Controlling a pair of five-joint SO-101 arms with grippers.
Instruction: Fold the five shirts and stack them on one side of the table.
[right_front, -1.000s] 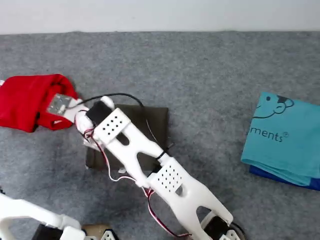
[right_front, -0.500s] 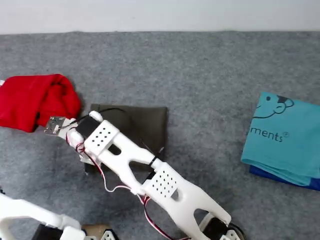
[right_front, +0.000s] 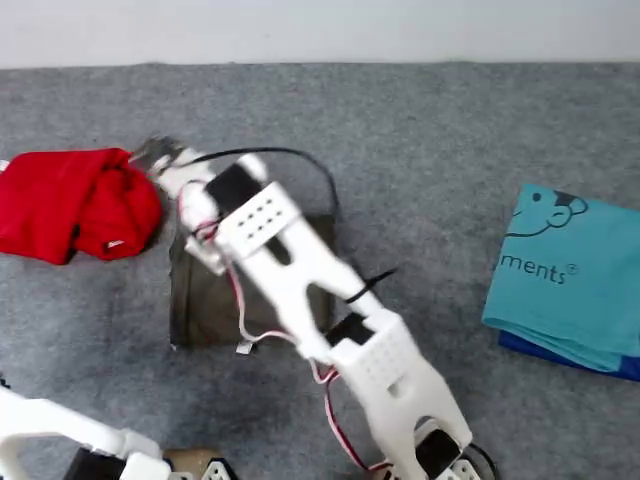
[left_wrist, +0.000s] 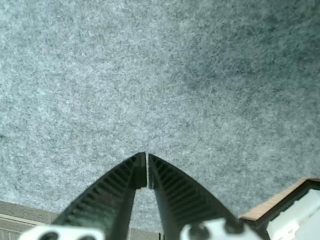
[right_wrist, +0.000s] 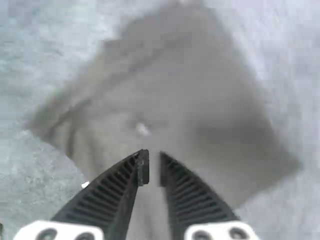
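Note:
A folded dark olive shirt (right_front: 205, 300) lies left of centre on the grey table, and it also spreads out below my right gripper (right_wrist: 151, 170) in the right wrist view as the olive shirt (right_wrist: 190, 100). From the high view, the right gripper (right_front: 152, 156) is above the olive shirt, beside a bunched red shirt (right_front: 70, 205), its fingers nearly together with nothing between them. A folded teal shirt (right_front: 570, 275) rests on a blue shirt (right_front: 560, 352) at the right edge. My left gripper (left_wrist: 147, 172) is shut and empty over bare grey felt.
The right arm (right_front: 300, 290) stretches diagonally across the olive shirt from the near edge. A white segment of the left arm (right_front: 60, 430) lies at the near left corner. Open grey felt (right_front: 420, 150) runs across the back and middle.
The right arm swung its gripper over the olive shirt, first a little toward the near edge, then up and toward the far side. The shirts stayed put.

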